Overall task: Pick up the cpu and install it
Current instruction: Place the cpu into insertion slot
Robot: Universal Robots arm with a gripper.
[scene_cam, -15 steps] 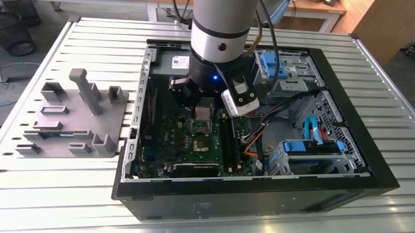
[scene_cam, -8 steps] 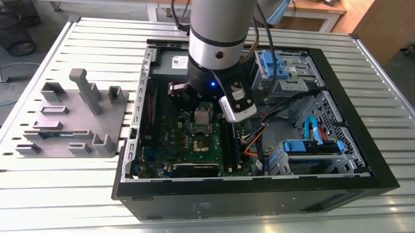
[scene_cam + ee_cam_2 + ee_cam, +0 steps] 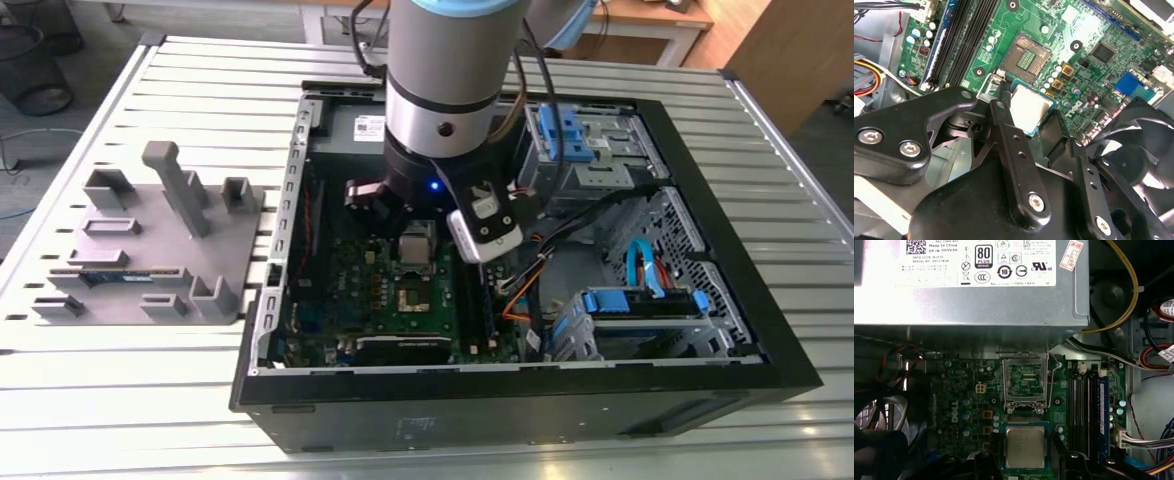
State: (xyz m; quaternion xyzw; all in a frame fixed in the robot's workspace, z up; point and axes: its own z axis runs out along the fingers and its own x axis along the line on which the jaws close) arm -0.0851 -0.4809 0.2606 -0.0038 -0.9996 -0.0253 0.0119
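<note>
The cpu [image 3: 1025,447], a small square chip with a silver-grey top, sits between my two black fingers [image 3: 981,462] a little way from the open socket [image 3: 1026,380]. In the second wrist view the cpu [image 3: 1030,107] hangs over the green motherboard [image 3: 1094,30], just short of the bare socket [image 3: 1026,57], whose metal frame is swung up. My gripper [image 3: 1025,461] is shut on the chip's two opposite edges. In the exterior view the gripper [image 3: 416,250] reaches down into the open computer case [image 3: 507,400] over the board.
A grey metal box with a white label [image 3: 969,285] stands just beyond the socket. Black memory slots [image 3: 1081,405] and cables [image 3: 1124,300] run beside it, and a black fan [image 3: 1134,150] on the other side. Blue drive bays [image 3: 641,305] fill the case's right. A grey parts fixture [image 3: 147,250] lies left.
</note>
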